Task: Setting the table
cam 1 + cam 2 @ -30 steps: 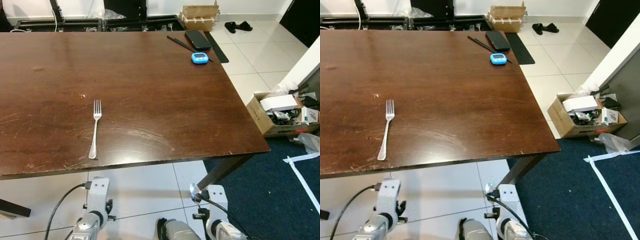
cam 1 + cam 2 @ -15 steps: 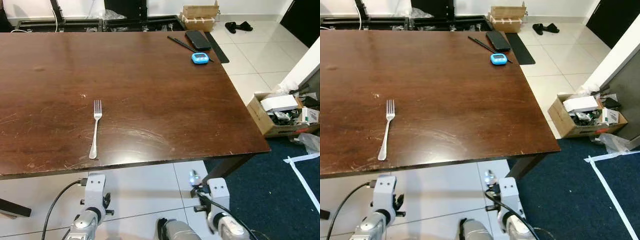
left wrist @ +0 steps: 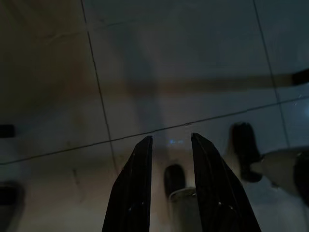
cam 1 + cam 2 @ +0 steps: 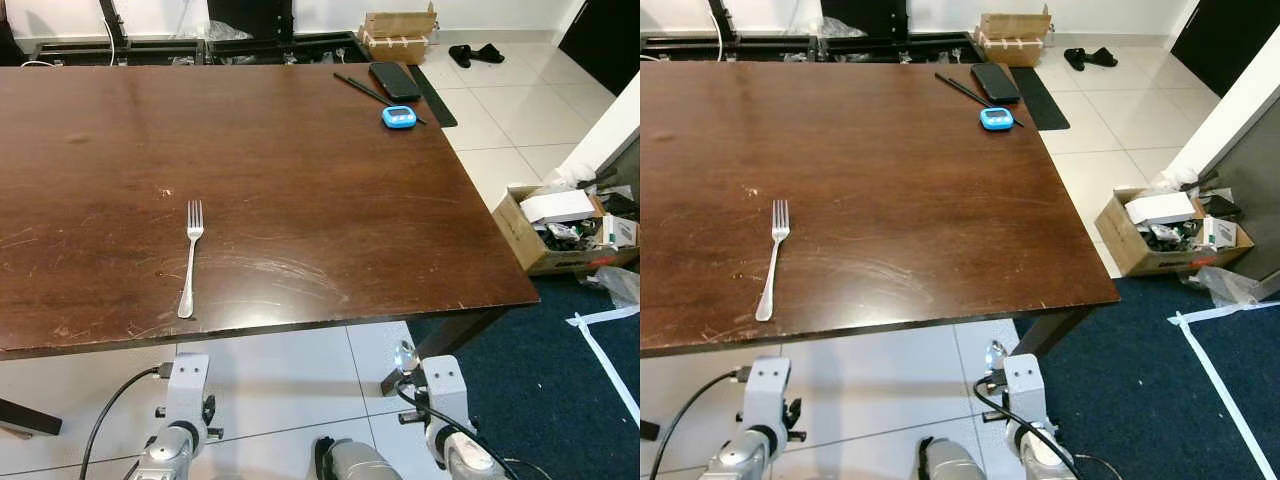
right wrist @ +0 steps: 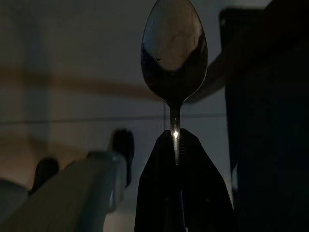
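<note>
Right gripper [image 5: 176,145] clamped on a spoon [image 5: 174,53], held low below the near edge of the table [image 4: 300,150].

Spoon gripped by the handle between closed black fingers [image 5: 159,193], bowl pointing away from the wrist, a glint of it visible by the right wrist near the table leg [image 4: 405,357]. Left gripper [image 3: 171,140] hanging over the pale tiled floor [image 3: 169,63], fingers [image 3: 133,193] slightly apart with a narrow gap, holding nothing. Fork [image 4: 190,257] lying flat on the dark wood near the front edge, toward the left, tines pointing to the far side. Small blue timer [image 4: 399,116], black phone [image 4: 394,79] and thin black stick [image 4: 362,87] grouped at the far right corner, well apart from the fork. Open cardboard box [image 4: 560,230] on the floor to the right, beside blue carpet [image 4: 540,380].
</note>
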